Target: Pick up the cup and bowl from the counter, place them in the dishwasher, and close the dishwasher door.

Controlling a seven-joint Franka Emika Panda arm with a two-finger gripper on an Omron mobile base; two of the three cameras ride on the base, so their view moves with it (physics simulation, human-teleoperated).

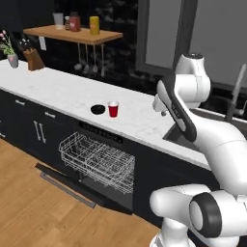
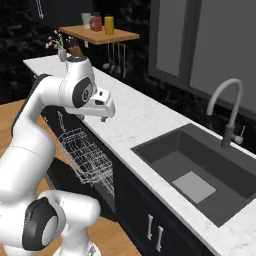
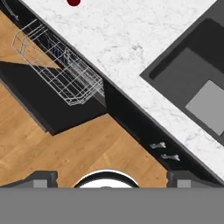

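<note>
While the end effector point(image 3: 109, 178) is hanging spread wide and empty above the floor, the cup point(image 1: 113, 109) is sitting on the table point(image 1: 62, 91), with the bowl point(image 1: 98, 109) just beside it at 9 o'clock, above the dishwasher point(image 1: 99, 161) whose door is lying open.

No readable text, label, brand, number or sign anywhere. Jars on the wooden shelf point(image 1: 72, 34) plain, any labels too small to make out. Control strip of the dishwasher point(image 1: 101, 131) dark with faint marks, too blurred to read. Red cup point(image 1: 113, 109) unmarked.
</note>
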